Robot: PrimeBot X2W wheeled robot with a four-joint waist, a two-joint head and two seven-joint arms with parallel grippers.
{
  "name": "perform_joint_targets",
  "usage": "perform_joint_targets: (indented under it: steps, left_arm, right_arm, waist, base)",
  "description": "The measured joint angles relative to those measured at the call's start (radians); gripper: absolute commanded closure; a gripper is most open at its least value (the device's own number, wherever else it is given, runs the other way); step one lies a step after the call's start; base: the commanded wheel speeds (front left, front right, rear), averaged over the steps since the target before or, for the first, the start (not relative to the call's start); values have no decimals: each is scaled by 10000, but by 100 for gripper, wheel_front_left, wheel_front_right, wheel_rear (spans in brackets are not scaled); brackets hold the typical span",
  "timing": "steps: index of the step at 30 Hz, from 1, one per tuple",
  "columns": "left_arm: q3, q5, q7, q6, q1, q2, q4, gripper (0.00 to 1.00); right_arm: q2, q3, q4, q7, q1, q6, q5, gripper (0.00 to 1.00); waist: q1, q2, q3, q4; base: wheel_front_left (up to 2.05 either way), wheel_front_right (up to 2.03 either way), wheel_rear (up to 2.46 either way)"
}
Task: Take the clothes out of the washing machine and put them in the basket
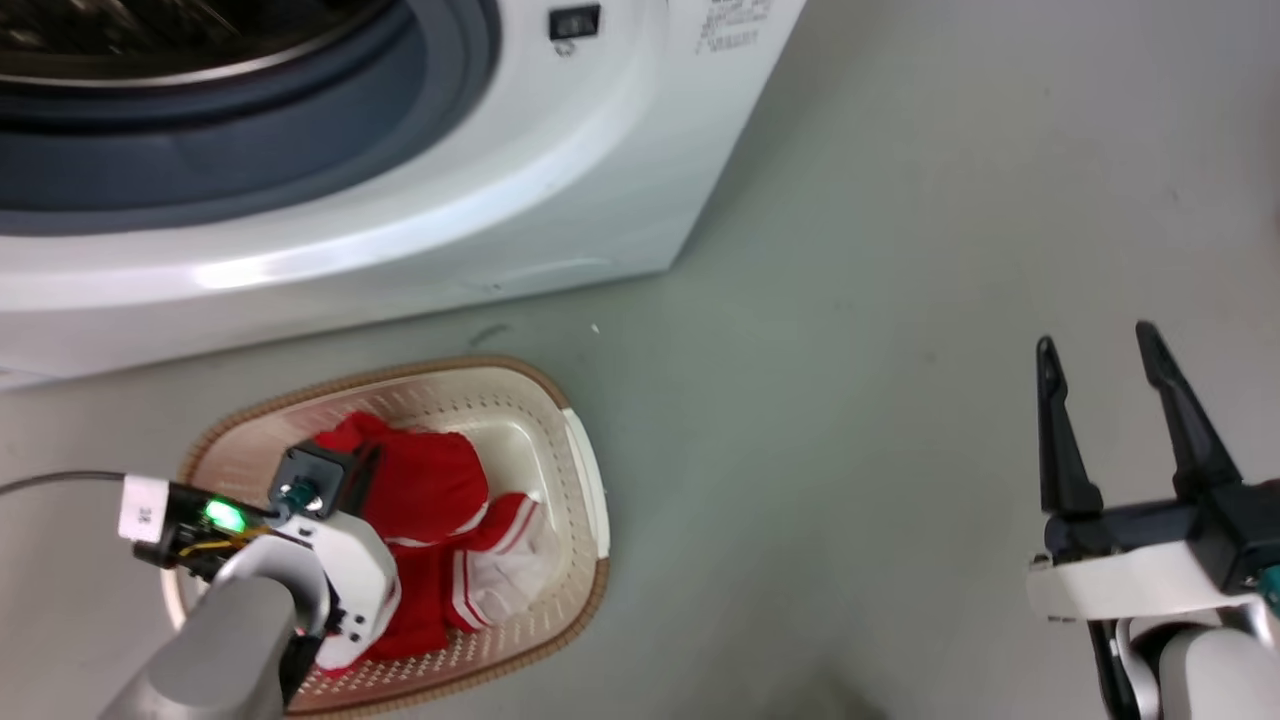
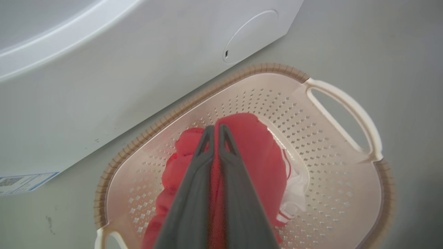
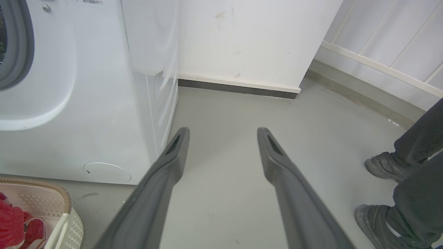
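Both fingers of the left end effector (image 2: 214,129) are pressed together on a fold of the red clothes (image 1: 430,490), which lie heaped inside the basket (image 1: 500,400) at 7 o'clock in the head view, white lining and striped trim showing on the heap's 4 o'clock side. The basket stands on the grey floor (image 1: 900,300) just in front of the white washing machine (image 1: 400,230), which sits toward 11 o'clock. At 4 o'clock the right end effector (image 1: 1095,337) hangs spread and empty over the floor, well apart from the basket.

Red clothes (image 1: 430,490) in basket (image 1: 500,400) beside washing machine (image 1: 400,230); right tool (image 1: 1095,335) parted over floor (image 1: 850,450).
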Motion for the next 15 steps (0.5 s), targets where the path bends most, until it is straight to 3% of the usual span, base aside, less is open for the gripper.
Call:
perform_joint_targets:
  steps: [11,15]
  left_arm:
    - [-105,571,-59,-385,-1041,-276,2008,100]
    - [65,541,-71,-334,-1166,-569,2406,100]
  right_arm:
    - [0,153,-203,0,-514,0,380,0]
    - [0,136,-211,0,-600,0,447,0]
  waist:
    - [0,0,1693,-545]
    - [0,0,2002,-600]
  base:
    - [0,0,0]
    - [0,0,0]
